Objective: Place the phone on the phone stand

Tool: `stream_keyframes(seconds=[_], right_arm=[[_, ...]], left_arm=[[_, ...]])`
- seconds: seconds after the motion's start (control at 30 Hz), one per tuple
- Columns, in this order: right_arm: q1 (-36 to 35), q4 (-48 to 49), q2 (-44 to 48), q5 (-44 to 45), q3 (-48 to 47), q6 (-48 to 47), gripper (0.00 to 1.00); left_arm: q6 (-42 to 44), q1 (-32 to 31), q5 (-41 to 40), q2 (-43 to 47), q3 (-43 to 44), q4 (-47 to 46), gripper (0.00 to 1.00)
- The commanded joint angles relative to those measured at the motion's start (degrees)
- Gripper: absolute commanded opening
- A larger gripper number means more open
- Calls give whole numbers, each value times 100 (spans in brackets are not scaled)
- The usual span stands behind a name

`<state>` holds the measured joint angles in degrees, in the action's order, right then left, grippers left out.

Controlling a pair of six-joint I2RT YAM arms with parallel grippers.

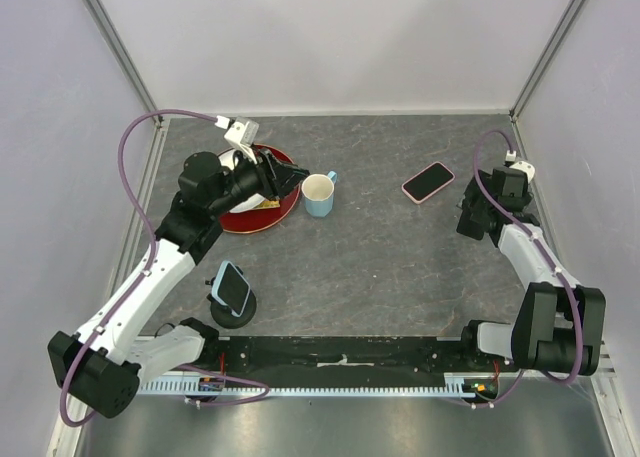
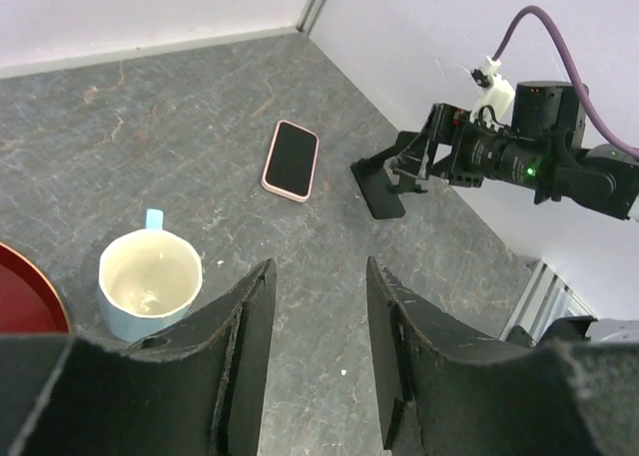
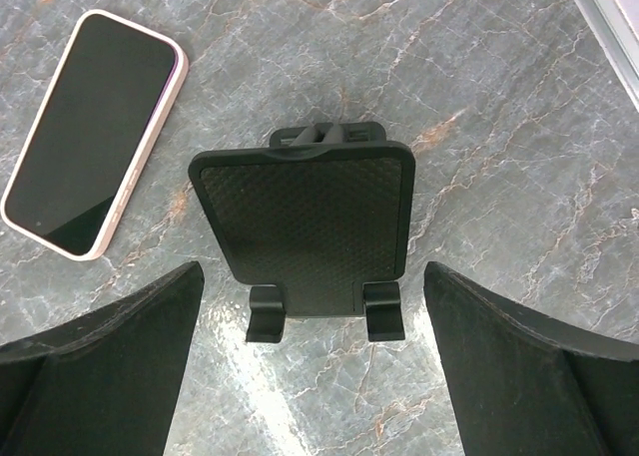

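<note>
A pink-cased phone (image 1: 428,181) (image 2: 291,160) (image 3: 95,132) lies flat, screen up, on the grey table at the back right. Just right of it stands the empty black phone stand (image 3: 305,222) (image 2: 384,192), its two lips facing the right wrist camera. My right gripper (image 3: 312,268) (image 1: 468,222) hovers over the stand, open wide with a finger on either side, touching nothing. My left gripper (image 1: 298,180) (image 2: 319,266) is far off at the left, open and empty, over bare table next to a cup.
A light blue cup (image 1: 318,194) (image 2: 150,281) stands beside a red plate (image 1: 262,215) at the back left. A second phone in a blue case (image 1: 233,288) rests on a round black stand near the left arm's base. Walls close in the table.
</note>
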<state>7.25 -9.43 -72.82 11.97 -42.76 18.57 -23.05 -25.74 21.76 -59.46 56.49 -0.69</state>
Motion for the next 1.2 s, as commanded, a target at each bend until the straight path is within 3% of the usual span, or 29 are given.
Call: stream_keyframes(seconds=[0.0, 0.23, 0.43, 0.63, 0.67, 0.77, 0.93, 1.17], right_arm=[[-30, 380, -101, 376, -30, -55, 98], [-294, 671, -179, 816, 75, -169, 94], [-469, 408, -725, 1009, -276, -125, 75], [-1066, 205, -611, 1369, -198, -55, 38], [-1224, 144, -550, 1396, -171, 15, 27], [-1680, -14, -243, 1501, 57, 85, 13], [-2332, -331, 478, 1265, 435, 147, 9], [-3421, -349, 1708, 114, 998, 314, 4]], left_arm=[[-244, 34, 407, -144, 81, -230, 47], [-209, 51, 487, -197, 90, -230, 48], [-191, 51, 584, -294, 108, -247, 49], [-147, 69, 724, -504, 178, -186, 49], [-165, 77, 777, -514, 196, -169, 49], [-209, 78, 918, -584, 240, -168, 49], [-218, 86, 1067, -681, 310, -116, 50], [-314, 86, 1498, -935, 442, -89, 50]])
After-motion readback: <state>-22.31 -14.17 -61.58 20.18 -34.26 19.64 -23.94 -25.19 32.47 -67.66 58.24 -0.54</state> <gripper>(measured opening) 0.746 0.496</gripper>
